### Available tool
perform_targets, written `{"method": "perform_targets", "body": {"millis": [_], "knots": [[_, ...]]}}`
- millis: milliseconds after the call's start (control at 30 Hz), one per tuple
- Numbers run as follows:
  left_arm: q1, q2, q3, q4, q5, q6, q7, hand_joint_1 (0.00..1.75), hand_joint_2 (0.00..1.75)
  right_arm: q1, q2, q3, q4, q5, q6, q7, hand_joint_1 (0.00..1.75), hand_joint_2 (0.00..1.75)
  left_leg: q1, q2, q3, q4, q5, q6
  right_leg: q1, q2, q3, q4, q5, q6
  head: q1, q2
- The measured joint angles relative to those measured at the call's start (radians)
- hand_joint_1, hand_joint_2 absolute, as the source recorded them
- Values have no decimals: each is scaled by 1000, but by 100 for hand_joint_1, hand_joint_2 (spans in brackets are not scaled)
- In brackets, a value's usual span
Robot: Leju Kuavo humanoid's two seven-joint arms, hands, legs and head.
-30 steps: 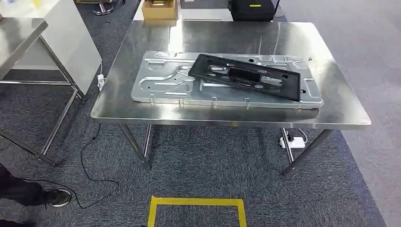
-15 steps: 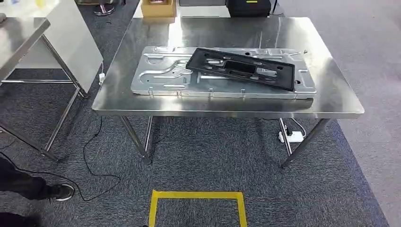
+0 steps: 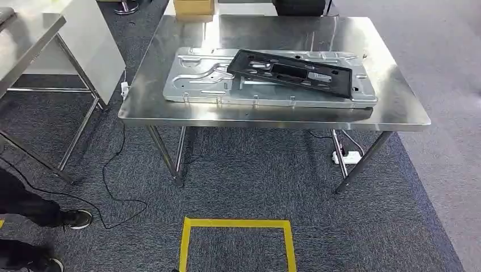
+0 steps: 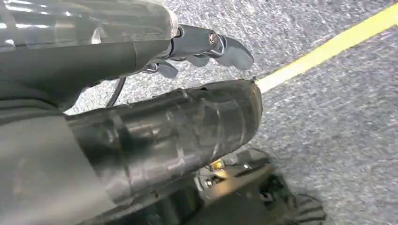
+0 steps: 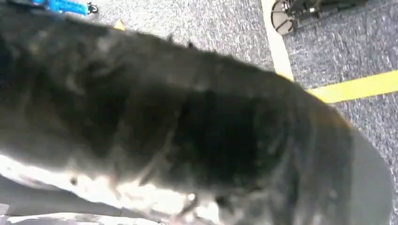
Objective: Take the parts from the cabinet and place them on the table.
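Steel table (image 3: 170, 107) at 12 o'clock of head view. Silver stamped panel (image 3: 193, 85) lies flat on it; black frame (image 3: 295, 71) rests on top.

Both long axes run 9-to-3; frame skewed, right end toward 4.

Left hand (image 4: 206, 47) hangs over carpet, fingers open, holding nothing. Right hand state: cannot tell, view blurred.

Judgement: parts look placed; walk clear steadily, arms low.
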Motion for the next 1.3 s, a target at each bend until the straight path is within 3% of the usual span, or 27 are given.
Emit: {"method": "perform_targets", "body": {"millis": [33,67,133,167,200,233,267,333,367,467,533,567,633,667,700,767,833,867,900,967,1033,1067,1100,1167,1200,1233,1300], "knots": [[-2,-1,0,0,0,1,0,0,0,0,0,0,0,2,0,0,0,0,4,7,-8,-5,13,8,-6,5,-7,15,-25,2,-1,0],[-4,0,0,0,0,1,1,0,0,0,0,0,1,5,0,0,0,0,3,7,-20,-5,22,20,-5,5,-23,55,-81,2,2,0],[-4,0,0,0,0,3,0,0,0,-1,0,0,1,8,0,-1,0,0,1,8,-44,-2,37,26,-7,4,-64,195,-191,7,1,0],[-3,0,0,0,0,3,0,0,0,-1,0,0,1,9,0,-5,0,0,-2,9,-57,1,46,26,-7,4,-79,265,-224,9,0,0],[-3,0,0,0,0,3,0,0,0,-1,1,1,2,10,0,-7,0,0,-3,9,-69,6,53,25,-7,4,-80,303,-225,10,1,0],[-2,0,0,0,1,3,-1,0,0,-1,1,1,2,12,0,-7,0,0,-3,10,-84,13,60,23,-8,4,-57,294,-201,10,1,0],[-2,0,0,0,2,3,-2,0,0,-1,1,1,2,13,0,-8,0,0,-3,9,-98,19,65,21,-8,4,-14,242,-167,8,1,0],[-2,0,0,0,3,4,-5,0,0,-2,1,2,2,16,1,-9,0,0,-3,8,-118,35,71,15,-8,4,113,62,-122,2,1,0],[-2,0,0,0,4,4,-5,0,0,-6,1,2,2,18,1,-10,0,0,-6,8,-127,42,74,9,-5,5,148,-3,-155,-2,1,0],[-4,-1,0,0,7,8,-8,0,0,-6,3,2,2,22,2,-12,0,0,-5,9,-131,44,92,-10,6,6,135,-7,-142,-14,-1,0],[0,0,0,0,8,10,-7,0,0,-6,9,2,5,23,3,-12,0,0,-2,5,-137,51,86,-23,-5,-1,122,-17,-120,-34,0,0],[0,0,0,0,9,10,-7,0,0,-8,9,2,6,23,3,-12,0,0,-1,2,-151,76,42,-31,-4,0,110,-17,-111,-41,0,0],[2,0,0,0,10,10,-6,0,0,-8,9,2,6,24,6,-13,0,0,4,1,-190,203,-79,-40,-1,-2,82,-17,-92,-50,-2,0],[2,0,0,0,10,10,-6,0,0,-8,9,2,6,25,7,-14,0,0,5,1,-204,273,-119,-43,0,-2,68,-16,-81,-50,-2,0],[2,0,0,0,10,10,-6,0,0,-7,9,2,6,25,8,-14,0,0,5,1,-207,321,-128,-45,1,-2,53,-15,-70,-49,-2,0],[2,0,0,0,10,10,-6,0,0,-7,9,2,6,10,22,-27,0,0,5,1,-164,304,-69,-44,1,-2,29,-11,-51,-46,-2,0],[1,1,0,0,11,10,-6,0,0,-8,10,1,6,-1,32,-40,0,0,5,1,-51,153,0,-35,1,-2,5,-3,-35,-41,-3,0],[0,1,0,0,11,10,-7,0,0,-8,11,1,6,-2,34,-45,0,0,3,0,11,60,-15,-28,0,-2,1,0,-29,-36,-3,0],[-1,1,0,0,11,9,-8,0,0,-8,13,1,6,-2,35,-50,0,0,-3,0,47,-3,-32,-23,4,-1,-3,3,-21,-30,-2,0],[-2,1,0,0,11,9,-8,0,0,-8,13,1,6,-2,34,-61,0,0,-6,0,36,-13,-38,-14,2,-5,-10,0,-4,-18,-2,0],[2,1,1,0,16,9,-8,0,0,-6,13,1,6,3,29,-73,0,0,4,4,24,-26,-11,11,5,-3,-15,-3,8,-3,-1,0],[2,0,1,0,18,9,-8,0,0,-7,13,1,6,7,25,-82,0,0,2,7,13,-26,0,19,1,1,-25,14,-28,-1,-1,0],[1,0,1,0,20,9,-8,0,0,-7,13,1,6,9,21,-88,0,0,2,8,-1,-26,9,29,-1,2,-40,63,-93,0,0,0],[2,0,1,0,22,9,-9,0,0,-6,13,1,6,18,8,-115,0,0,0,8,-27,-23,28,33,-2,2,-75,207,-199,7,0,0],[3,0,3,0,25,10,-10,0,0,-6,13,1,6,24,-2,-136,0,0,-2,10,-42,-22,38,32,-3,2,-88,277,-219,10,0,0],[3,0,4,0,30,10,-10,0,0,-5,13,1,6,28,-7,-155,0,0,-2,11,-55,-19,47,30,-4,2,-83,305,-202,13,-1,0],[2,0,6,0,38,10,-11,0,0,-6,13,1,6,30,-14,-198,0,0,-1,12,-82,-6,61,25,-6,2,-12,236,-130,14,-1,0]]}}
